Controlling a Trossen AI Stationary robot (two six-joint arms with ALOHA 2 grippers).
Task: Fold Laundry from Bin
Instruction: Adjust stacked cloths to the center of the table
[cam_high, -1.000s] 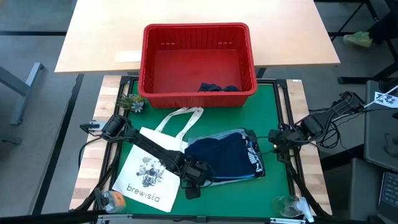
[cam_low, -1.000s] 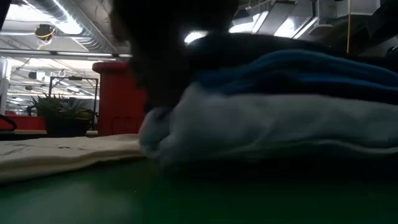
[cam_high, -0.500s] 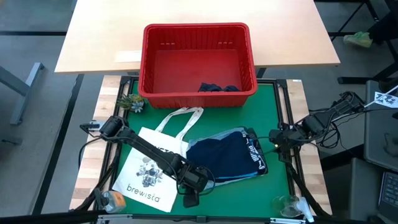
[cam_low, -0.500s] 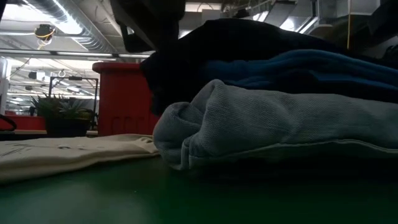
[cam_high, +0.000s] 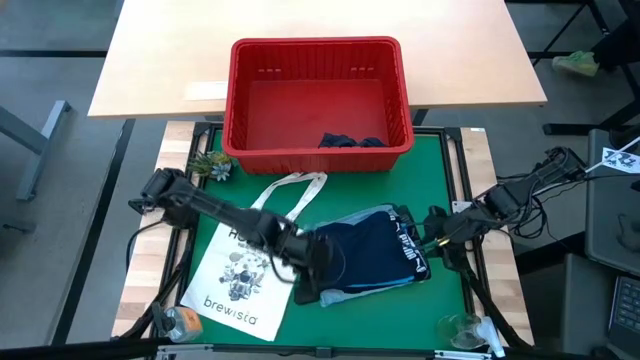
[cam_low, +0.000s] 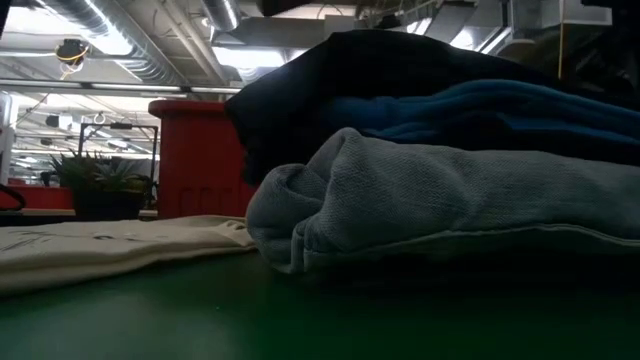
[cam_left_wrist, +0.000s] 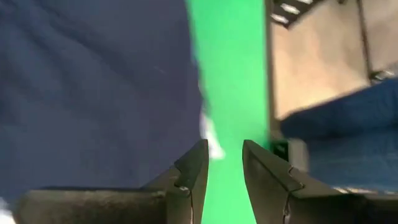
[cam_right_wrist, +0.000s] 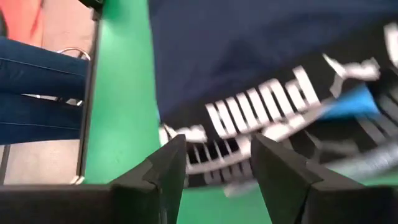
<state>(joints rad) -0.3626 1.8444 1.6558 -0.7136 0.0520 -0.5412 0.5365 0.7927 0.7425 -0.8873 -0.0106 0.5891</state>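
Left gripper rose above folded laundry, fingers apart, seemingly empty, right gripper parted

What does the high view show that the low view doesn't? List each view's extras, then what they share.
Only the high view: the left gripper over the folded stack's left edge, the right gripper at its right edge, and a dark garment left inside the bin.

Only the low view: the stack's layers from the side.

Both: the red bin, the potted plant, the tote bag, the folded stack.

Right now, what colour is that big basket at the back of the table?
The basket is bright red, with slotted sides. It shows best in the high view.
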